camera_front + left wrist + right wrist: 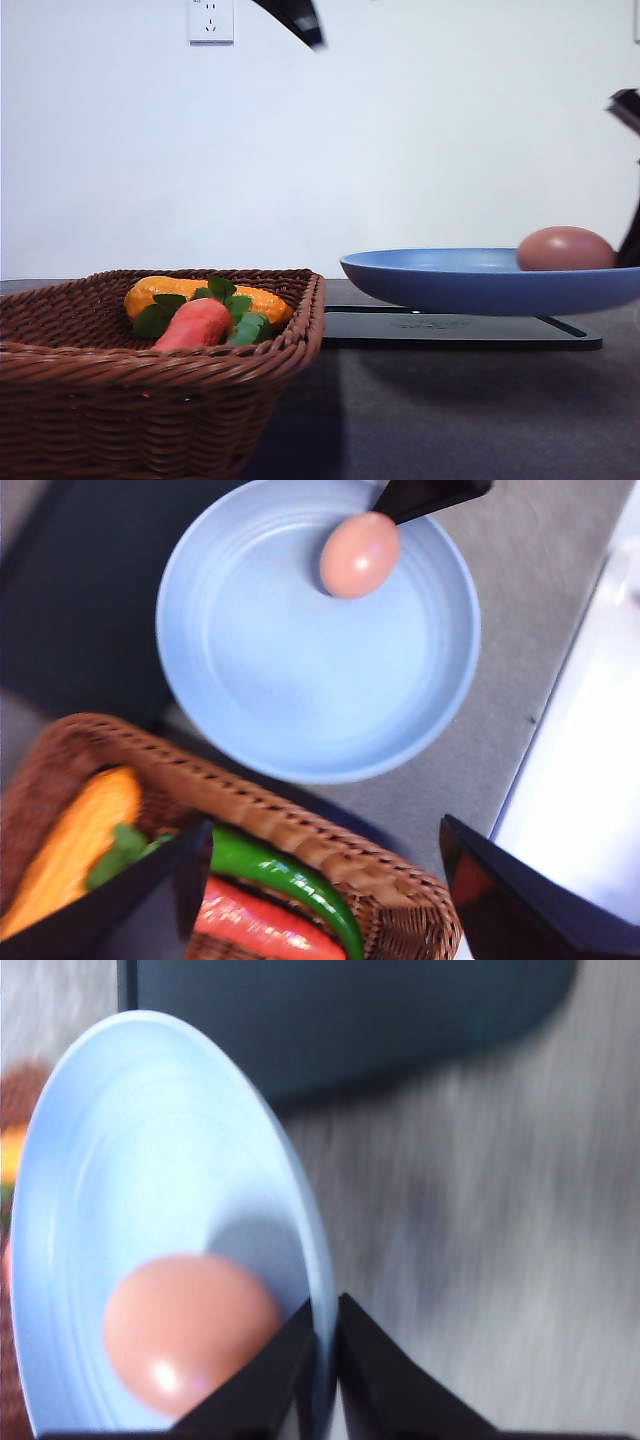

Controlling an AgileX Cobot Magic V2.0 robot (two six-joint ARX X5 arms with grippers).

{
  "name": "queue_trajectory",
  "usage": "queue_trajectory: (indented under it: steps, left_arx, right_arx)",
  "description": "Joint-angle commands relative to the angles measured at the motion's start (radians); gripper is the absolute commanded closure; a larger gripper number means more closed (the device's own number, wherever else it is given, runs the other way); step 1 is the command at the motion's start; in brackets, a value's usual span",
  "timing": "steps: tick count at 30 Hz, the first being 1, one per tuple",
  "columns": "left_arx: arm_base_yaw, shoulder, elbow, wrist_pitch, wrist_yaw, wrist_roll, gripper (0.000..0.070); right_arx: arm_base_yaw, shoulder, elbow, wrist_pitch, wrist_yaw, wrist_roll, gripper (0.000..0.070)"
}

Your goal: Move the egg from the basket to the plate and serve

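Clamped on the plate's (170, 1140) rim, my right gripper (325, 1345) carries it above the tray (460, 328). Egg (190, 1330) already sits inside, out of the basket (150, 400); serving remains.

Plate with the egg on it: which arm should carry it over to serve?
The right arm. Its end effector is already pinched on the rim of the plate, lifted above the black tray, with the egg riding inside. The left end effector is open above the basket.
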Motion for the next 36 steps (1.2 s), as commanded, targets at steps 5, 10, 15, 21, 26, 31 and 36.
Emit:
queue_trajectory:
  steps: [5, 10, 15, 21, 26, 31, 36]
  left_arx:
    - [0.039, -0.104, 0.018, -0.026, -0.004, -0.029, 0.0258]
    - [0.071, -0.178, 0.018, -0.069, -0.004, -0.046, 0.0258]
    - [0.097, -0.222, 0.018, -0.094, -0.005, -0.051, 0.0259]
    - [0.111, -0.237, 0.018, -0.107, -0.005, -0.051, 0.0259]
    - [0.123, -0.236, 0.018, -0.104, -0.04, -0.049, 0.0259]
    - [0.123, -0.236, 0.018, -0.104, -0.053, -0.05, 0.0259]
    - [0.123, -0.232, 0.018, -0.103, -0.053, -0.05, 0.0259]
  right_arx:
    - [-0.002, 0.23, 0.218, 0.029, 0.01, -0.038, 0.07]
    - [-0.002, 0.421, 0.4, 0.028, 0.011, -0.041, 0.07]
    - [-0.002, 0.573, 0.523, 0.021, 0.011, -0.041, 0.07]
    - [-0.002, 0.679, 0.573, 0.035, 0.011, -0.06, 0.07]
    - [-0.002, 0.7, 0.573, 0.043, 0.042, -0.082, 0.07]
    - [-0.002, 0.7, 0.573, 0.044, 0.067, -0.121, 0.0631]
    - [-0.002, 0.699, 0.577, 0.046, 0.067, -0.124, 0.0457]
